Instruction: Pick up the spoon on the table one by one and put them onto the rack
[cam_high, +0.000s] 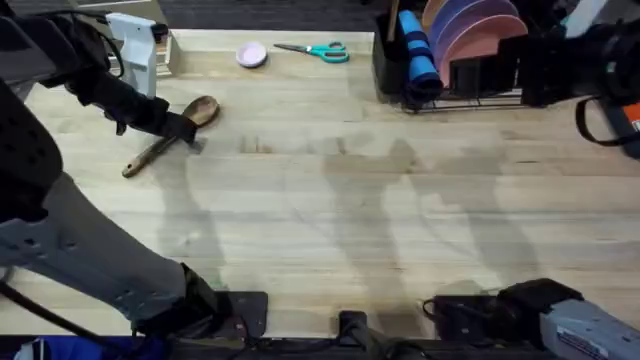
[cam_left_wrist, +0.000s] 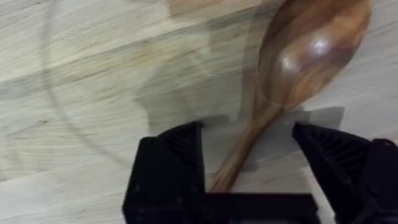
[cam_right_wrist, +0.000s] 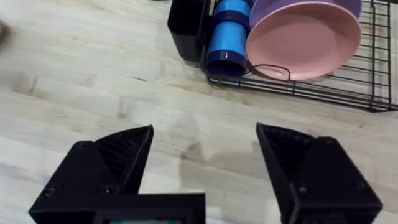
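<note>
One spoon (cam_high: 170, 135) lies on the table (cam_high: 330, 220), at the far left, its bowl pointing toward the back edge and its handle slanting toward the near left. The left gripper (cam_high: 183, 128) is down over it, near where the handle meets the bowl. From the left wrist, the spoon (cam_left_wrist: 292, 74) runs between the two black fingers (cam_left_wrist: 171, 155): the handle passes through the gap, closer to one finger than the other, and the bowl lies just beyond the tips. The jaws stand spread, not touching the wood.

The right gripper (cam_right_wrist: 205, 149) hangs over bare table with its jaws wide apart and nothing between them, the rack (cam_right_wrist: 348, 90) near, ahead of it.

One black wire rack (cam_high: 480, 95) sits at the far right of the table. It holds plates standing on edge, a pink one (cam_right_wrist: 305, 40) foremost, and two blue cups (cam_right_wrist: 227, 34) on their sides beside the black caddy (cam_right_wrist: 186, 28).

One pair of scissors (cam_high: 318, 50) and one small pink disc (cam_high: 251, 54) lie along the back edge.
</note>
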